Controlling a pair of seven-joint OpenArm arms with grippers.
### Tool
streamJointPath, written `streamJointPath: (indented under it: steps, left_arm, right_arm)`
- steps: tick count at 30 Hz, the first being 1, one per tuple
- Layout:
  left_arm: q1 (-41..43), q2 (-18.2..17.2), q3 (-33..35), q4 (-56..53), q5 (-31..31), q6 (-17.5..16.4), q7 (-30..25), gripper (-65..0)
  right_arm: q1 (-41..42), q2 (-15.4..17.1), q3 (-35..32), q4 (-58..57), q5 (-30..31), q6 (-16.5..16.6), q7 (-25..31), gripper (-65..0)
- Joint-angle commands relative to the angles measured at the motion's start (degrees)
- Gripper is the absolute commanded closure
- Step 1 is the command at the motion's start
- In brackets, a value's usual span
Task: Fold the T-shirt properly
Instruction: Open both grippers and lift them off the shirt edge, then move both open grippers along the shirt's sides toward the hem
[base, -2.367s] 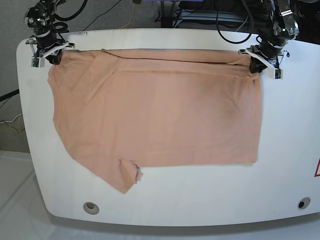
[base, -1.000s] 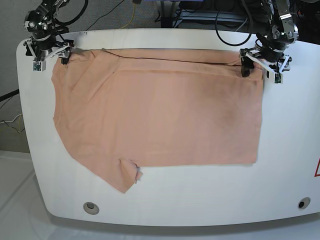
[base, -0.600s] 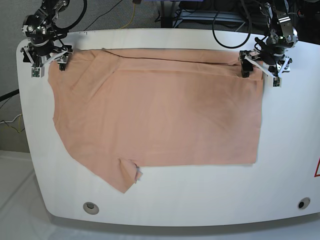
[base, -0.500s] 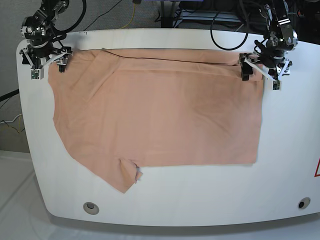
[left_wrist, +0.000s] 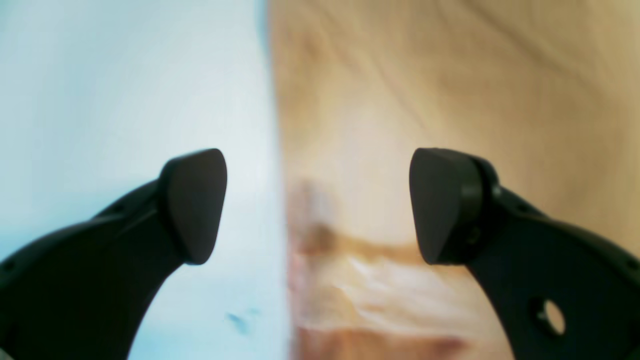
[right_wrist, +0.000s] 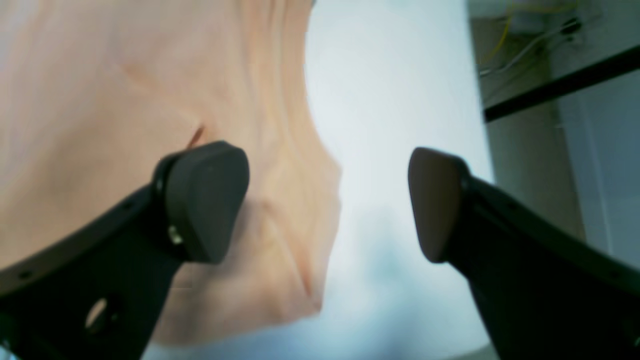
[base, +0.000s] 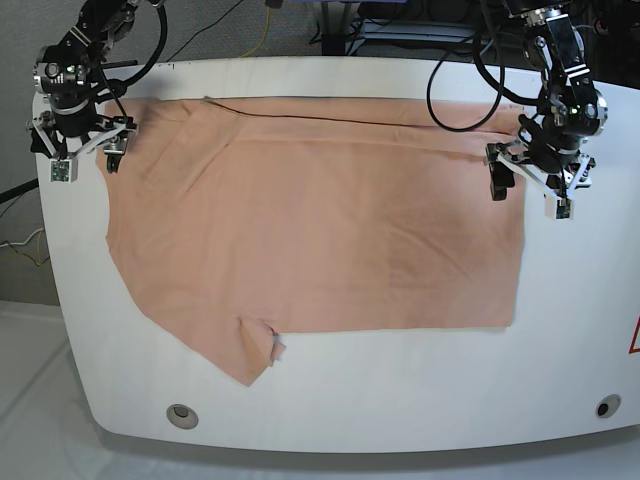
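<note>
The peach T-shirt (base: 320, 220) lies flat across the white table (base: 400, 400), with one sleeve poking out at the near left (base: 255, 360). My left gripper (base: 527, 196) hovers open over the shirt's right edge. In the left wrist view its jaws (left_wrist: 320, 205) straddle that edge, with the shirt (left_wrist: 450, 75) on the right and bare table (left_wrist: 125, 75) on the left. My right gripper (base: 85, 166) stands open at the shirt's far left edge. The right wrist view shows it (right_wrist: 327, 205) empty, with the cloth (right_wrist: 125, 75) under its left finger.
Two round holes (base: 181, 414) (base: 606, 406) sit near the table's front edge, and a red mark (base: 634, 340) shows at the right rim. Cables and equipment (base: 400, 30) lie beyond the far edge. The rounded table edges are close to both grippers.
Both grippers have moved from the shirt's far corners toward the near side along its side edges, and have opened. The shirt has not shifted.
</note>
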Motion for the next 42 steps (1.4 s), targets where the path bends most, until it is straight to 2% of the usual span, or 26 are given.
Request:
streamJointPath:
  steps: [1, 8, 10, 14, 22, 28, 32, 36, 42]
  left_arm:
    - [-2.3, -1.6, -0.9, 1.4, 1.8, 0.2, -1.3, -54.2]
    - [-7.1, -2.4, 0.1, 1.0, 9.2, 0.1, -1.6, -54.4]
    - [-8.3, -2.6, 0.7, -0.1, 10.4, 0.1, -1.7, -54.4]
    - [-9.9, -2.6, 1.0, -1.8, 10.6, 0.1, -1.7, -54.4]
    - [-10.4, -2.6, 1.0, -2.0, 10.8, 0.1, -1.9, -54.4]
    - [-10.2, -2.8, 1.0, -2.1, 10.9, 0.2, -4.9, -54.4]
    - [-10.3, -4.1, 1.0, -2.2, 10.9, 0.2, -5.0, -54.4]
    - [-10.4, -5.0, 1.0, -4.6, 10.9, 0.2, -5.2, -54.4]
    - [-11.7, -5.9, 1.1, -9.5, 10.9, 0.2, -10.1, -54.4]
  right_arm:
    - [2.4, 0.7, 0.2, 0.7, 0.9, 0.0, 1.2, -51.1]
    - [8.0, 1.2, -0.8, -2.8, 0.7, 0.0, 1.2, -51.1]
    - [9.9, 2.6, -2.3, -4.6, 0.6, 0.0, 0.5, -51.3]
    - [12.2, 4.3, -4.8, -7.4, 0.7, -0.3, -1.0, -51.3]
    - [17.7, 5.4, -5.5, -12.8, 0.5, -0.5, -1.0, -51.4]
    - [23.1, 5.7, -5.5, -16.9, 0.5, -0.5, -1.0, -51.4]
    - [26.6, 6.2, -5.5, -20.5, 0.4, -0.6, -1.0, -51.4]
    - [30.0, 8.0, -7.7, -25.3, 0.4, -0.6, -0.9, -51.4]
    - [33.1, 10.2, -11.1, -31.4, 0.4, -0.7, 1.2, -51.4]
